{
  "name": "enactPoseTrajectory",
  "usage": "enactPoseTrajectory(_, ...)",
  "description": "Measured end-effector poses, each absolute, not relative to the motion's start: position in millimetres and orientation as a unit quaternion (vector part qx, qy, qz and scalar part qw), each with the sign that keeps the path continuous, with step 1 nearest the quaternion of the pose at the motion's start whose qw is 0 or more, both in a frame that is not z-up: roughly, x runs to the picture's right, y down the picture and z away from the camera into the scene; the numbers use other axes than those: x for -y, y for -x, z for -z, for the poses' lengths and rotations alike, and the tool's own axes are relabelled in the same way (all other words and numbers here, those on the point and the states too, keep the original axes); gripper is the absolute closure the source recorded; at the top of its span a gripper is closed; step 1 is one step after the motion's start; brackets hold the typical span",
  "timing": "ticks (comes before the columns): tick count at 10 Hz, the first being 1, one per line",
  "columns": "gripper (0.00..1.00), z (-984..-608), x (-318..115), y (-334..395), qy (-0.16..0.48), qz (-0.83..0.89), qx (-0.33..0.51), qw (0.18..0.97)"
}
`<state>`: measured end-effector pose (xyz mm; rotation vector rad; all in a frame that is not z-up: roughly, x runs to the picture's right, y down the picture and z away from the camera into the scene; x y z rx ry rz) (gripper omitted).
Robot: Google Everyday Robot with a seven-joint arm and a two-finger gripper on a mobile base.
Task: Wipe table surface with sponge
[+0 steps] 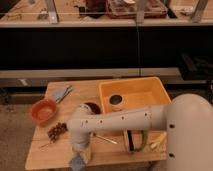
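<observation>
The table surface (52, 150) is light tan wood. My arm reaches from the right across its front to the near left edge. There my gripper (81, 156) points down, shut on the sponge (76, 163), a small blue-grey pad that sits at the table's front edge under the fingers. The wrist hides most of the fingers.
A yellow tub (150, 95) with a small cylinder (116, 102) inside fills the right of the table. An orange bowl (43, 110), a brown cluster (56, 131) and a blue-grey cloth (61, 93) lie on the left. A dark bowl (93, 107) sits behind my arm. A thin utensil (106, 139) lies near the front.
</observation>
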<state>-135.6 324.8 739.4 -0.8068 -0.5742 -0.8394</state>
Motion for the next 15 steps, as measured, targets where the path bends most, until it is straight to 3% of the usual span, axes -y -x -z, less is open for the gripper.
enactPoseTrajectory(10,1.0,-716.8,-304.6,134.2,0.378,0.391,0.265,0.796)
enactPoseTrajectory(15,1.0,-762.8,-265.4,141.5,0.372,0.382,0.251,0.808)
